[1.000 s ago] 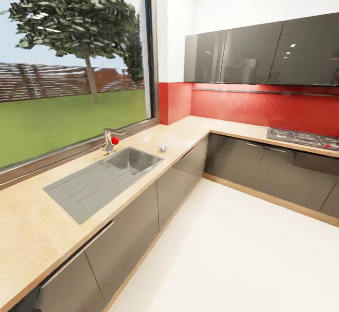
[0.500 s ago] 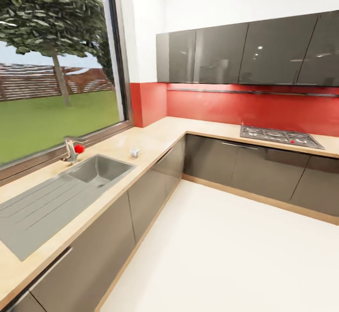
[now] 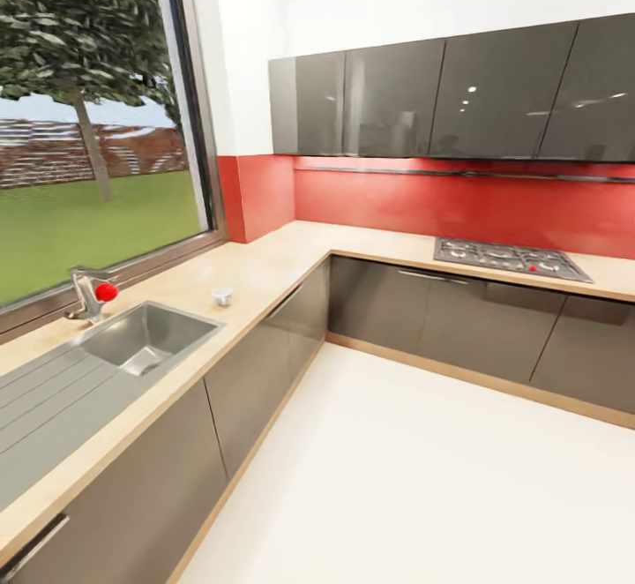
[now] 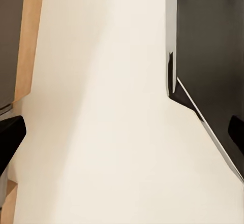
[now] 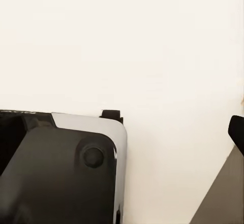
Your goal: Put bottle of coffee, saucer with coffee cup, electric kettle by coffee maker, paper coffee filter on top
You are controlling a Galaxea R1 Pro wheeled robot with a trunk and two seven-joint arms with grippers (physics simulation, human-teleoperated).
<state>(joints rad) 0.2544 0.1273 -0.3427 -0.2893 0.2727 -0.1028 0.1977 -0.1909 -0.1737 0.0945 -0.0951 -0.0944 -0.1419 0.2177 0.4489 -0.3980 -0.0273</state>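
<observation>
Standing in this kitchen, I see a big window at about nine o'clock, with a tree and grass outside. Below it a steel tap with a red knob stands on the far rim of the sink, which is set into the wooden counter. At roughly two o'clock from the basin, near it but apart, a small white object sits on the counter. It may be the coffee cup, but it is too small to tell.

The counter turns the corner at about twelve o'clock and runs on toward three o'clock, over grey lower cabinets. A red backsplash lines the wall there, with glossy grey upper cabinets above it. A gas hob lies in the counter at three o'clock. The pale floor spreads from six o'clock toward the cabinets.

In the left wrist view, the left fingers are spread wide, one black tip at each edge, with nothing between them. Beyond them are the pale floor and the robot's dark base.

In the right wrist view, one tip of the right fingers shows at the edge. I cannot tell whether they are spread or pressed together. A dark rounded body panel lies over the pale floor.
</observation>
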